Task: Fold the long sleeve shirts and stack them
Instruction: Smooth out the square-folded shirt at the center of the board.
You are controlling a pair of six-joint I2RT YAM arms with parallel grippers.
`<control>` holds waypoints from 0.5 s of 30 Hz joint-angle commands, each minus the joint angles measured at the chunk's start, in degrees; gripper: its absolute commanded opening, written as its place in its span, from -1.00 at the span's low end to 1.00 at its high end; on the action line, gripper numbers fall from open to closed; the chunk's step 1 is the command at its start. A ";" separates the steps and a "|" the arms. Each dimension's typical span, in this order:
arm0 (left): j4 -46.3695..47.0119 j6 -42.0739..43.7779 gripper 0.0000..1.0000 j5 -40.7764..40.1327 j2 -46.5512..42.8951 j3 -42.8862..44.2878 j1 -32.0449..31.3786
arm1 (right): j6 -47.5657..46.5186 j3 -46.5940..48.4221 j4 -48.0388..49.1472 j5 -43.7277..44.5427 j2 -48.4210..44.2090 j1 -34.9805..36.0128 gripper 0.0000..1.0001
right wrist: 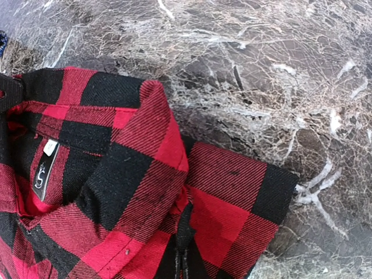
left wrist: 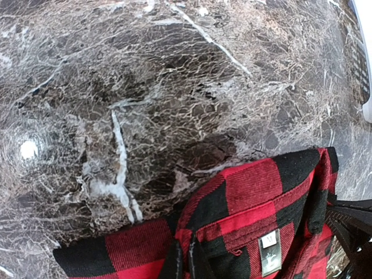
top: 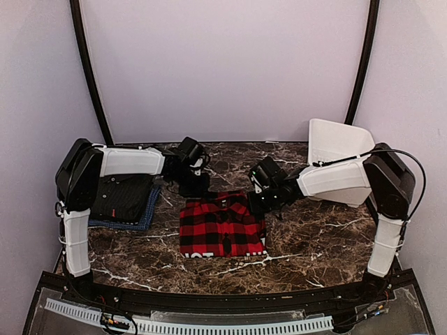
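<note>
There are three shirts, two claws, one basket and one table. The red checked shirt [top: 222,227] lies folded and flat in the middle of the dark marble table [top: 314,241], collar towards the far side, with a strip of white letters showing along its near edge. The black shirt [top: 122,197] lies folded on top of the blue shirt [top: 150,215] at the left side of the table, partly under the left arm and apart from the red one. The white basket [top: 335,143] stands at the far right corner. The left claw [top: 195,185] is down at the far left corner of the red checked shirt and the right claw [top: 255,203] at its far right corner, so the collar lies between them. In the left wrist view the collar and its small label [left wrist: 270,251] sit just to the right of the left claw [left wrist: 185,264], whose tips show only as a narrow dark pair pressed together on the cloth edge. In the right wrist view the right claw [right wrist: 183,256] looks the same, its tips closed with red cloth gathered into them and the collar to its left.
</note>
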 commanded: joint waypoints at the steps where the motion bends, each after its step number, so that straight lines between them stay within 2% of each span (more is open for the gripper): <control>1: -1.95 0.82 -1.00 -0.31 -1.02 2.34 -0.86 | -0.24 -0.39 0.09 0.32 -3.99 0.01 -1.00; 15: -2.51 0.95 -1.00 -2.50 -5.09 6.32 -3.68 | 1.14 -4.94 -2.46 3.76 -12.38 1.15 -1.00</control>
